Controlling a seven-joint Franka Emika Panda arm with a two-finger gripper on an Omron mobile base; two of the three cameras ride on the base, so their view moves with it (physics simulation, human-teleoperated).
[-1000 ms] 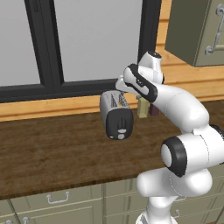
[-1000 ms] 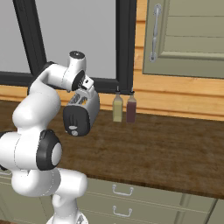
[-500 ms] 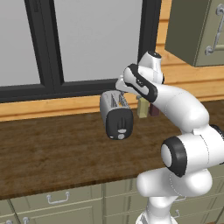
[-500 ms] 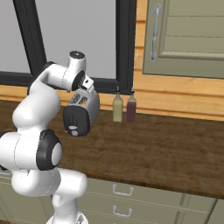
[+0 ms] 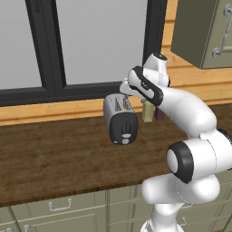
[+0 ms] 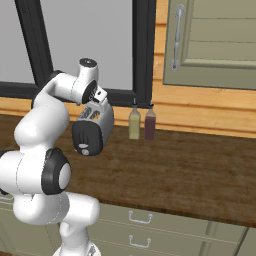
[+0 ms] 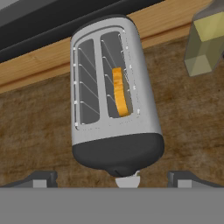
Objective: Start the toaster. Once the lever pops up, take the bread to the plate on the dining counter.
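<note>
The toaster (image 5: 119,118) stands on a dark wood counter (image 5: 54,158) below a black-framed window (image 5: 90,45), its black end panel facing out toward the robot. The round knob (image 5: 125,135) shows low on that panel. The lever is too small to pick out in either base view.

In the hand view the toaster (image 7: 111,94) is seen from above, with the bread (image 7: 119,91) sitting edge-up in the right-hand slot — only its yellow-brown crust shows. The other slot holds nothing but its wire guides.

The gripper (image 7: 116,179) hangs over the toaster's black end, its two dark tips (image 7: 41,178) spread wide apart and holding nothing. In the left base view the hand (image 5: 131,88) sits just above the toaster's top.

Just beside the toaster, on its side toward the window frame's right-hand post, stand two small bottles close together — a yellowish one (image 6: 134,124) and a dark red one (image 6: 149,124). The yellowish bottle (image 7: 203,41) crowds the upper right corner of the hand view, near the toaster but apart from it. A grey-green wall cabinet (image 6: 215,42) hangs above the counter, and drawers (image 6: 140,230) with handles run below it.
</note>
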